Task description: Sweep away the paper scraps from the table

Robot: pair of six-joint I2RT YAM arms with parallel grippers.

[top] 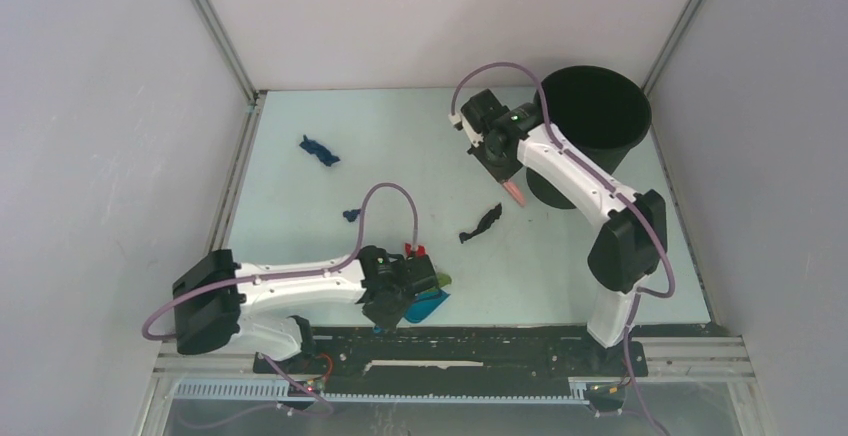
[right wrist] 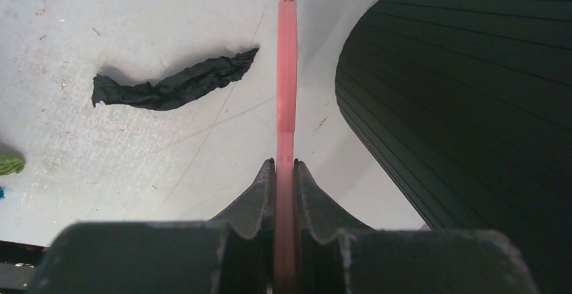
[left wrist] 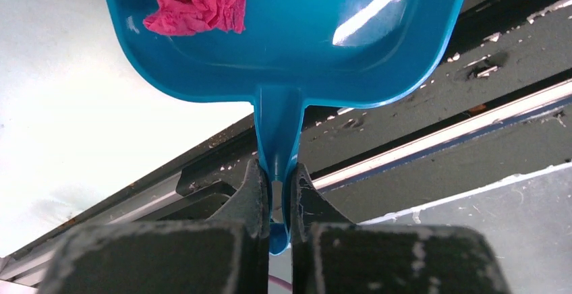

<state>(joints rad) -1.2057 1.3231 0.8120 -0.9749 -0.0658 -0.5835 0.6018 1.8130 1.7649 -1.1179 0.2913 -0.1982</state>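
Clamping tight, left claw holds glossy dustpan, right claw thin pink brush.

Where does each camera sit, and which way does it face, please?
Top external: above, behind, looking down on the table; left arm, right arm show.
Left wrist: looks along the left gripper at the dustpan holding a magenta scrap.
Right wrist: looks along the right gripper and brush at black scrap, bin.
Shared: black scrap, top and right wrist.

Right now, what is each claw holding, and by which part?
Left claw clamps the blue dustpan by its handle stub. Right claw pinches the pink brush at its handle end, bristled tip pointing away.
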